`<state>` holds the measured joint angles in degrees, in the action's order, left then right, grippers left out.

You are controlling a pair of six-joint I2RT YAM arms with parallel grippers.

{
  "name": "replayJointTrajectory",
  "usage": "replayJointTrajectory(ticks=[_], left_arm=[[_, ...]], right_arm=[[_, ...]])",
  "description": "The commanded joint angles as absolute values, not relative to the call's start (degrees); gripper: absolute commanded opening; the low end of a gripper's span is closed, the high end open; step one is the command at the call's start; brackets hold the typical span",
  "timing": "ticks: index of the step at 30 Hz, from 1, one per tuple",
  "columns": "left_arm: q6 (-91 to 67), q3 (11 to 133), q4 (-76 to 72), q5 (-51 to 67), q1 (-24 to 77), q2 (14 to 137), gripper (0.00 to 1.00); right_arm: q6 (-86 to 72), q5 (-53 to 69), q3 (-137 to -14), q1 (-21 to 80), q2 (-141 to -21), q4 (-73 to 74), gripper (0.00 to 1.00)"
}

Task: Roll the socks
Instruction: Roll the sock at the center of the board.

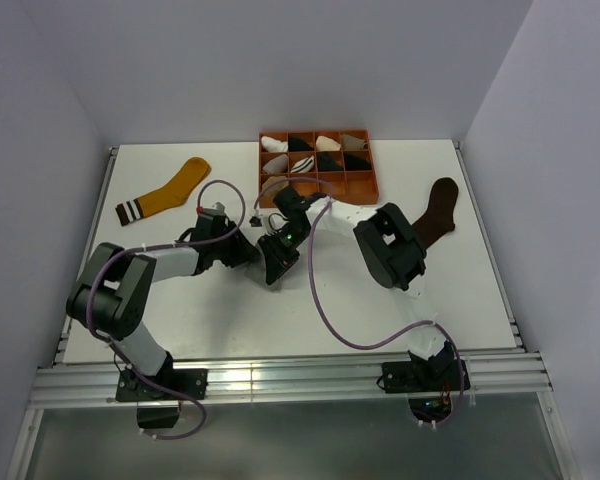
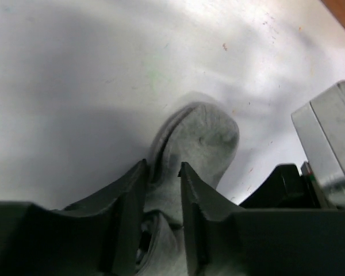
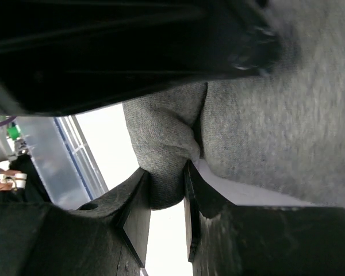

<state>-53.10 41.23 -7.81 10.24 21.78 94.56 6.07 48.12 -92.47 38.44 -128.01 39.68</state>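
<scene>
A grey sock [image 2: 202, 137] lies bunched on the white table. My left gripper [image 2: 163, 168] is closing on it, with fabric filling the gap between its black fingers. My right gripper [image 3: 164, 172] is shut on a folded lump of the same grey sock [image 3: 161, 144], the rest of which spreads out to the right. In the top view both grippers meet mid-table, left gripper [image 1: 252, 250] beside right gripper [image 1: 276, 266], and they hide the grey sock. The mustard-yellow sock [image 1: 172, 190] lies flat at the back left. At the back right lies the dark brown sock [image 1: 438, 213].
An orange compartment tray [image 1: 368, 186] with small white, black and beige sock bundles stands at the back centre, just behind the grippers. Purple cables loop over both arms. A metal rail [image 1: 280, 380] runs along the near table edge. White walls close in the sides.
</scene>
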Motion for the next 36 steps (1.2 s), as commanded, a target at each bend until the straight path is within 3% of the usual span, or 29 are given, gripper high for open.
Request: replayJointTrajectory(ticks=[1,5,8,27,36], left_arm=[[-50.80,41.84,-6.77,10.72,22.76,98.08,0.35],[-51.33,40.96,-8.70,11.16,23.82,100.19,0.17],[-51.94,40.61,-9.67,11.69,25.04,101.07,0.11],[-54.23,40.96,-11.95,11.16,26.63,101.95,0.11],[-53.97,41.75,-11.34,10.64,26.98,101.08,0.13]], right_arm=[[8.53,39.55,-90.70,39.37,-126.57,36.31,0.00],[8.35,39.73,-89.65,39.46,-123.94,33.93,0.00],[8.44,40.43,-89.65,39.55,-122.52,32.61,0.00],[11.42,38.14,-87.19,42.10,-115.23,31.90,0.00],[12.22,41.92,-87.28,43.51,-120.93,31.91,0.00]])
